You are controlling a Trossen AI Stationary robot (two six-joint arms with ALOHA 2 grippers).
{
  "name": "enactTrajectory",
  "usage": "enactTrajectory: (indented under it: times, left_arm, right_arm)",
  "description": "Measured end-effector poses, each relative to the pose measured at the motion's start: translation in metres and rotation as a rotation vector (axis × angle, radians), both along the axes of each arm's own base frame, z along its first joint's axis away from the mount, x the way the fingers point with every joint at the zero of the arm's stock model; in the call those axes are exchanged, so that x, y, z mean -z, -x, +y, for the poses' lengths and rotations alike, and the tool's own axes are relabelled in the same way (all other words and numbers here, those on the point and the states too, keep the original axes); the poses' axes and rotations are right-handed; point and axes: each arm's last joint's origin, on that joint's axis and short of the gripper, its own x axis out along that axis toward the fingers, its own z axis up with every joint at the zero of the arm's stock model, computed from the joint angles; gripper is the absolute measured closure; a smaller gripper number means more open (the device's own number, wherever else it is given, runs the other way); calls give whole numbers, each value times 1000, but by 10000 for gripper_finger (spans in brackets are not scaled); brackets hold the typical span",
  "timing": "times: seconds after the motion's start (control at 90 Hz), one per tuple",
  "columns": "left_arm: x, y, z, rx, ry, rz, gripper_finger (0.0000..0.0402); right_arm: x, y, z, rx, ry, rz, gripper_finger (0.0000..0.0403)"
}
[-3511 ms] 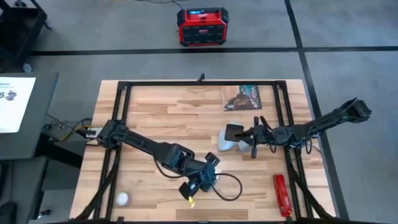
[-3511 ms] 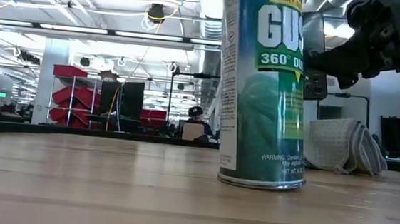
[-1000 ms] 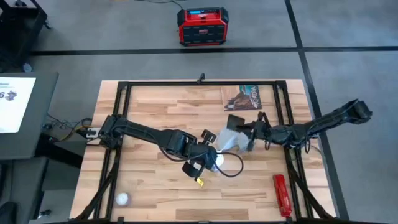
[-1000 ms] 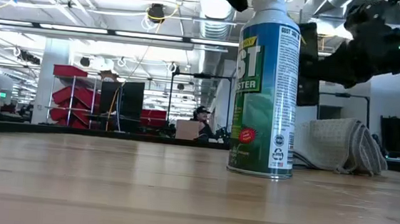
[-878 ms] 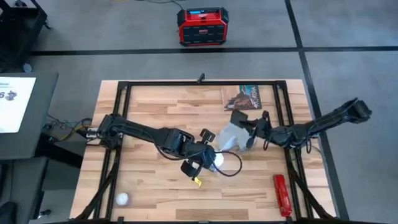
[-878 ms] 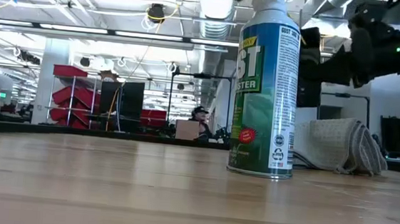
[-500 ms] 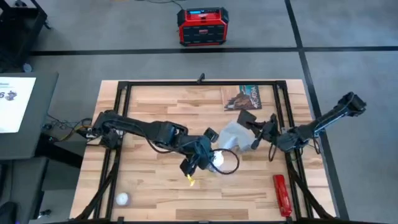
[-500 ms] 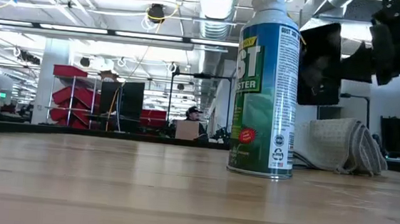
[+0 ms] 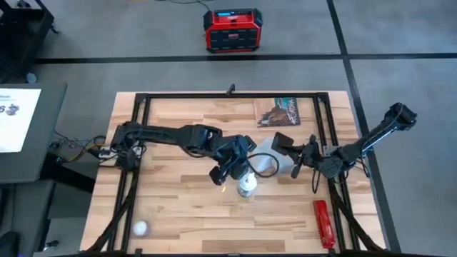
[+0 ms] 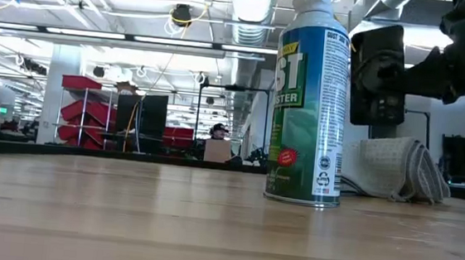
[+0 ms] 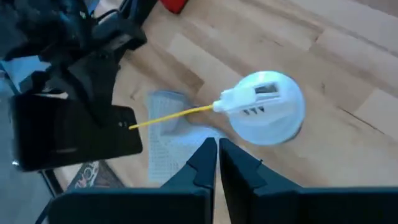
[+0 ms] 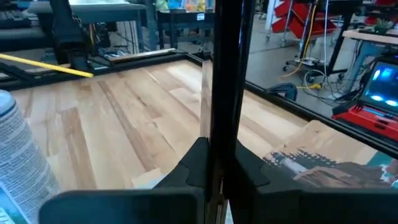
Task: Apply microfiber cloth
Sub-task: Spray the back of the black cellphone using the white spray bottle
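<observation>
wooden table [image 9: 178, 207], butcher-block top inside a black frame, grey floor around it; warehouse room with red racks behind in the low view.

left arm: reaches from the table's left edge to its middle. left gripper [image 9: 239, 158] hovers just beside the can, over the cloth's near edge; fingers [image 11: 202, 163] pressed together, holding nothing.

right arm: comes in from the right edge. right gripper [image 9: 294, 153] is clamped on the phone [image 9: 284, 140], held on edge above the table, just right of the cloth.

cloth [image 9: 265, 163]: pale grey, crumpled, lying on the table at centre between the two grippers; seen folded behind the can in the low view.

booklet [image 9: 278, 112]: dark, printed, flat near the far edge.

can [image 9: 247, 185]: duster spray, upright, white cap with yellow straw, just in front of the cloth.

red tool [image 9: 322, 223]: flat near the right front corner.

white ball [image 9: 141, 228]: near the left front corner.
</observation>
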Motion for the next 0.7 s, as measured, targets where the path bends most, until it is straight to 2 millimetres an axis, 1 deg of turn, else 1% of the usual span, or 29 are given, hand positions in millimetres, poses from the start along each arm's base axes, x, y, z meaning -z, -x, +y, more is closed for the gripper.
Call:
enactTrajectory:
  times: [0.189,0.256,0.311,0.422,0.489,0.544,0.589,0.633,0.7]
  left_arm:
    - [-29,1,2,25,-10,-114,402]
    - [-35,-2,3,24,29,-168,402]
    - [-35,-4,4,36,88,-179,402]
    - [-21,-16,8,21,123,-148,402]
    - [-2,-26,10,-2,126,-80,402]
    - [8,-29,11,-14,116,-30,402]
    - [20,-34,11,-27,92,13,402]
    - [22,-37,11,-38,66,10,402]
    - [26,-36,9,-42,44,60,402]
  right_arm:
    - [-4,-3,-2,-15,-11,3,391]
    - [-5,-4,-3,-20,-18,2,391]
    - [-5,-5,-4,-27,-21,7,391]
    - [-4,-5,-4,-28,-22,9,391]
    - [-4,-5,-4,-30,-22,9,391]
    - [-4,-5,-4,-39,-26,10,391]
    - [-4,-5,-3,-48,-28,12,391]
    - [-5,-5,-3,-55,-33,7,391]
    - [-5,-5,-2,-61,-32,8,391]
